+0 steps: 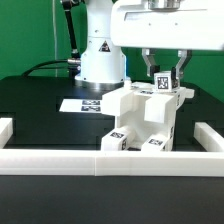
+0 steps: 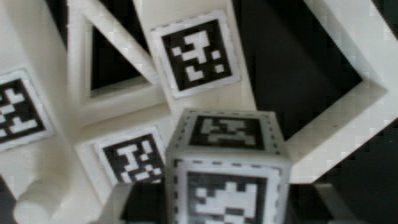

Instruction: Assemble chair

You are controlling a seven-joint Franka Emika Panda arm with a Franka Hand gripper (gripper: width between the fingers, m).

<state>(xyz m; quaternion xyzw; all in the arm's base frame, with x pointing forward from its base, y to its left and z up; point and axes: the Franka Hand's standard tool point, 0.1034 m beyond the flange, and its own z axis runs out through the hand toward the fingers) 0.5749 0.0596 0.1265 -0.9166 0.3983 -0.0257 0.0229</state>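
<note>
The chair [image 1: 140, 120] sits just behind the near rail [image 1: 60, 160]. The marker board [image 1: 85, 104] lies farther back, on the exterior view's left.

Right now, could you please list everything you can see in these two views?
chair: one partly joined structure, white with black-and-white tags, middle of the table inside the rail
tagged post: one, white, at the chair's top on the exterior view's right
rail: one, white, low, along the table's front and both sides
marker board: one, white with black tags, flat behind the chair
table: one, black
backdrop: one, green, behind everything
arm: one, white, base behind the marker board
fingers: two, dark, either side of the tagged post; they grip it
</note>
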